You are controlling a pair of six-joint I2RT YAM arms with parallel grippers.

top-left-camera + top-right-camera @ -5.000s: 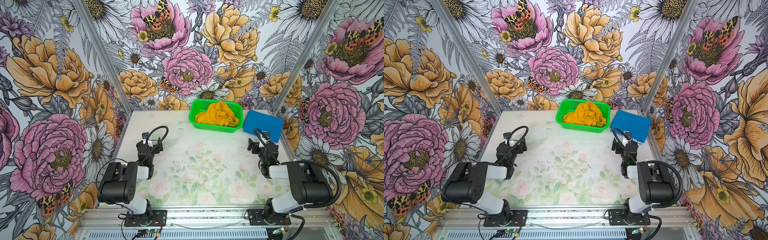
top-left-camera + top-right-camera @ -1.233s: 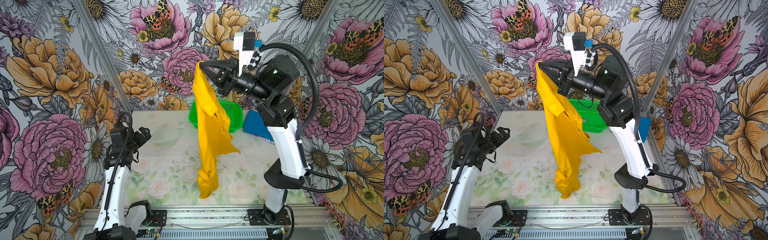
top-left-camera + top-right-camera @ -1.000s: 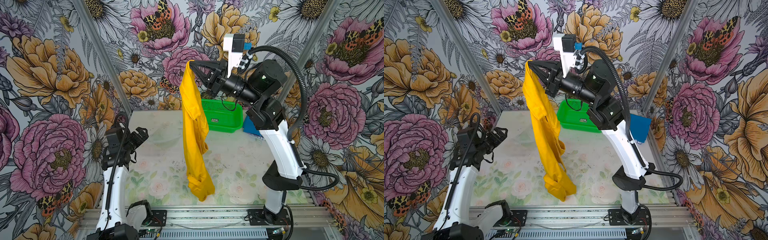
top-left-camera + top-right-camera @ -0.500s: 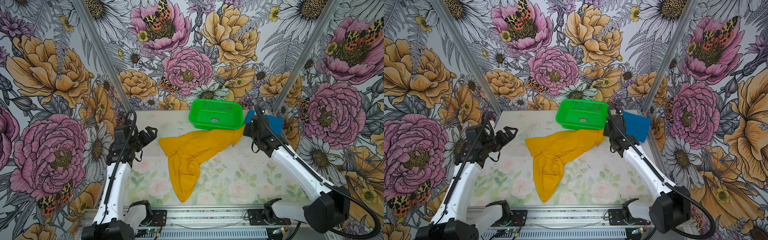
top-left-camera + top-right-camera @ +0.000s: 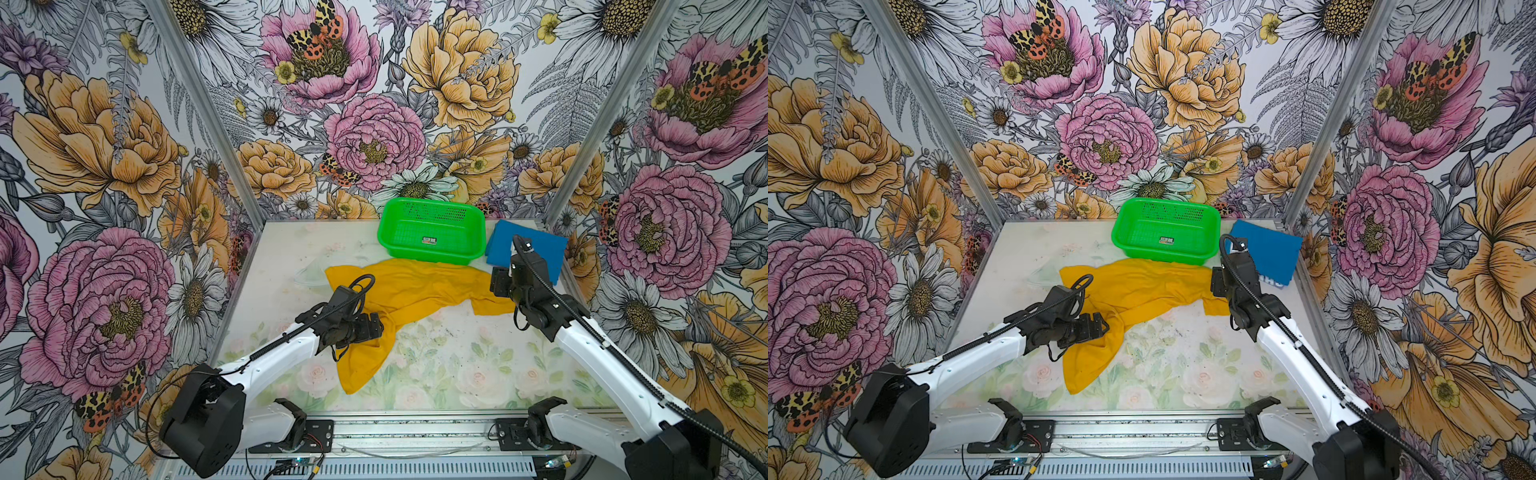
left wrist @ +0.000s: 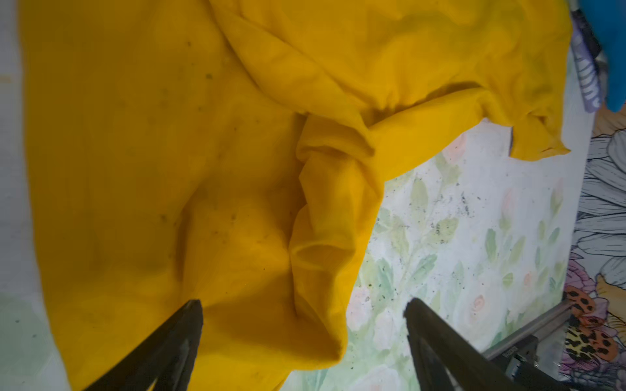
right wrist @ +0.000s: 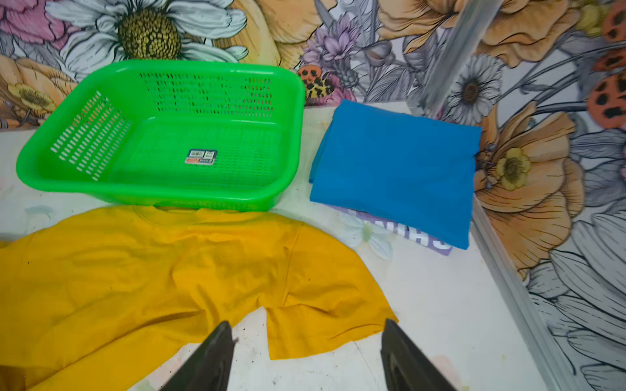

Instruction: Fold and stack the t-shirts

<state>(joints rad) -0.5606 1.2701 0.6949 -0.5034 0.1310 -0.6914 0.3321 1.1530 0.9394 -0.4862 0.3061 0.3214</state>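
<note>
We see the left pincer [image 6: 303,304] wide over the crumpled yellow t-shirt [image 5: 415,286], the right pincer [image 7: 306,325] wide above its sleeve [image 7: 325,301].

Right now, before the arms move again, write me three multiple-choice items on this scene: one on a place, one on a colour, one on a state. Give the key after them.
1. The folded bright blue cloth t-shirt lies:
A) inside the basket
B) beside the bright green perforated plastic basket
C) under the other shirt

2. The unfolded cloth t-shirt in front of the basket is:
A) red
B) white
C) mustard-yellow

3. The right gripper is:
A) open, holding nothing
B) shut on the basket rim
C) shut on the blue shirt

Key:
1 B, the right wrist view shows it next to the basket, which holds no shirt.
2 C, both top views show yellow cloth there.
3 A, its jaws stand wide apart with nothing gripped.
</note>
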